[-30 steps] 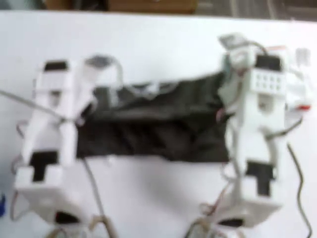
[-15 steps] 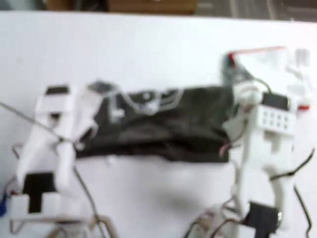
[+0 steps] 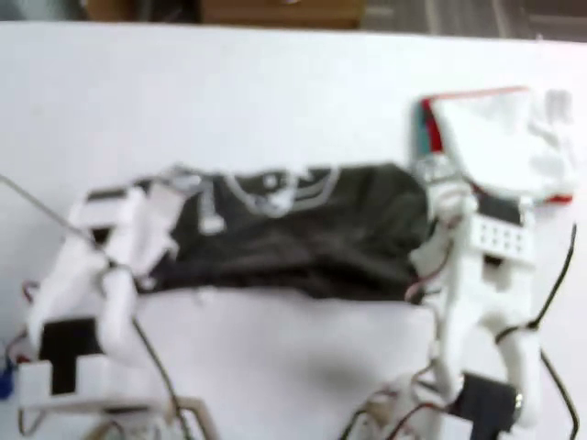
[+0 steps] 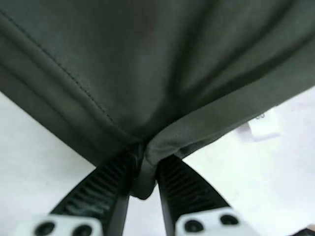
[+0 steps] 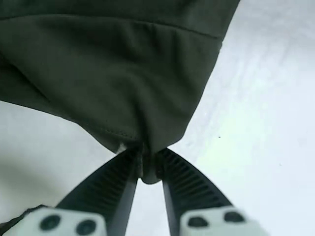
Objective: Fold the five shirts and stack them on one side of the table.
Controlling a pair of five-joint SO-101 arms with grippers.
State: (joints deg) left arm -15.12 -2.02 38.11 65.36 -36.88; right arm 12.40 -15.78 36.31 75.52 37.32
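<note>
Your left claw [image 4: 143, 164] pinches dark shirt [image 3: 303, 229] edge, jaws nearly closed on bunched fabric. Right claw [image 5: 146, 164] grips opposite end same way. Likely two-end hold so fold lands even. Shirt lies mid-surface [image 3: 275, 92]; folded stack [image 3: 500, 137] just beside its right end.

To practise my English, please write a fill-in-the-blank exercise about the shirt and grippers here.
The dark shirt lies on a ____ table.
The left gripper and the right gripper are both ____ on its fabric.
The folded stack lies nearest the ____ gripper.
Missing words: white; shut; right.
</note>
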